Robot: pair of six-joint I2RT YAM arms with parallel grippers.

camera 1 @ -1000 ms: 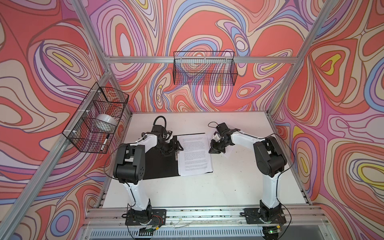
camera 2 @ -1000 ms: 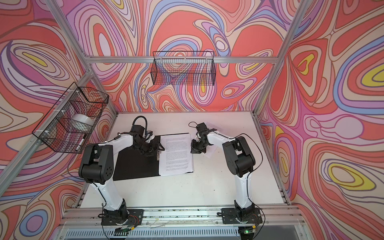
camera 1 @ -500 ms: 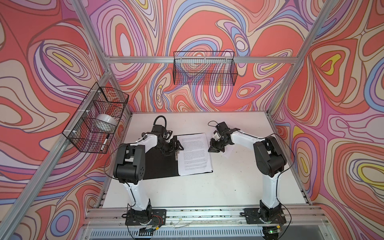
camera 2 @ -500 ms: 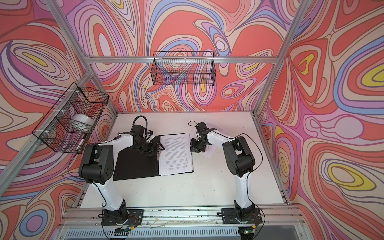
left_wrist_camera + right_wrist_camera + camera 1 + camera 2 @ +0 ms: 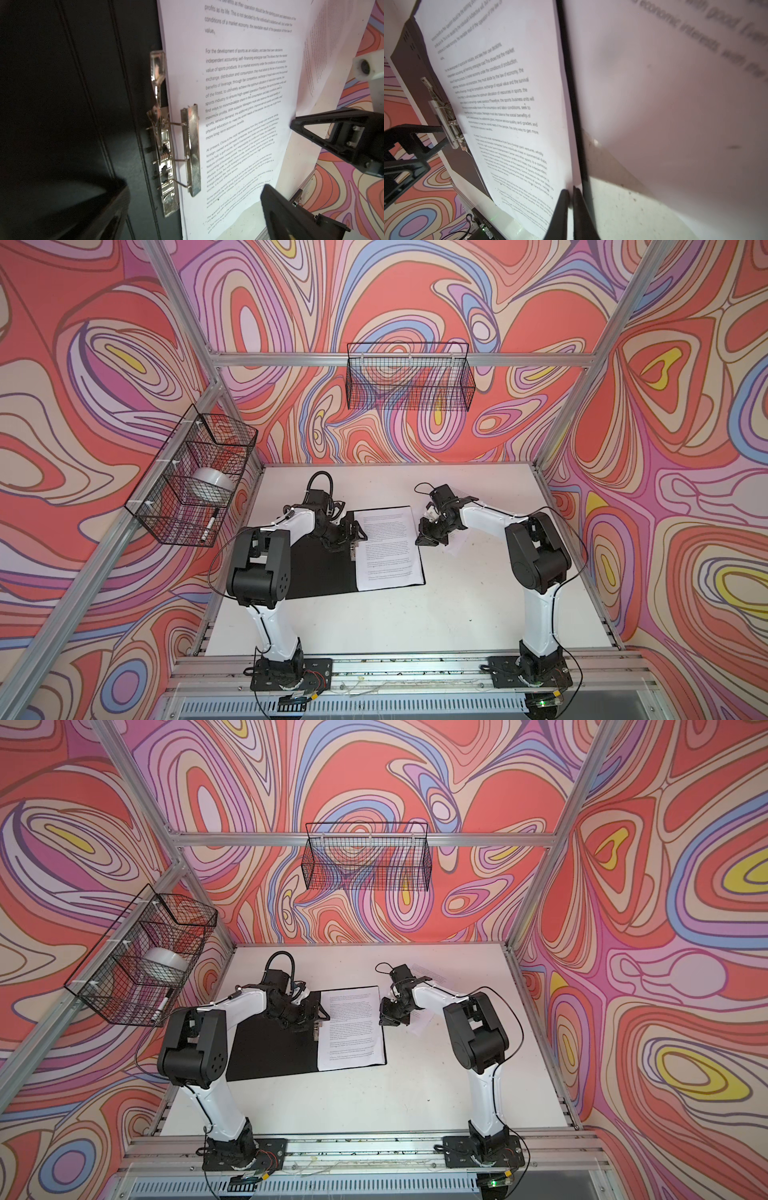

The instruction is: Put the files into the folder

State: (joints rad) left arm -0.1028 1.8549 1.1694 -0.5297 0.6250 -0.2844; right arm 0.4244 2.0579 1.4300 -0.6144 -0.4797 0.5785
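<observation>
Files (image 5: pixel 388 549): a stack of white paper sheets of dense black text lies flat on the right half of the thin open folder (image 5: pixel 320 572), whose black inside faces up and whose left half is bare. The folder sits flat on the white table (image 5: pixel 415 635), between the two arms in both top views. A silver metal spine clip (image 5: pixel 166 145) runs along the stack's inner edge. Its flat clamp bar (image 5: pixel 191 149) sits over the paper's margin on thin wire arms, and I can't tell if it presses the sheets or stands clear. Left gripper (image 5: pixel 194 186) hovers over the clip with its fingers spread wide, gripping nothing, one finger over the black cover and one over the sheets. Another white printed sheet (image 5: pixel 457 545) is outside the folder, just beside its right edge and under the right arm. It is lifted and curled off the table with a shadow under it, and its text is blurred in the right wrist view. Right gripper (image 5: pixel 569 190) is down at the right edge of the filed sheets with its fingers pressed together. I can't tell whether paper is pinched between the tips. A black wire basket (image 5: pixel 191 477) on the left wall holds a white bowl and a marker (image 5: pixel 209 524).
</observation>
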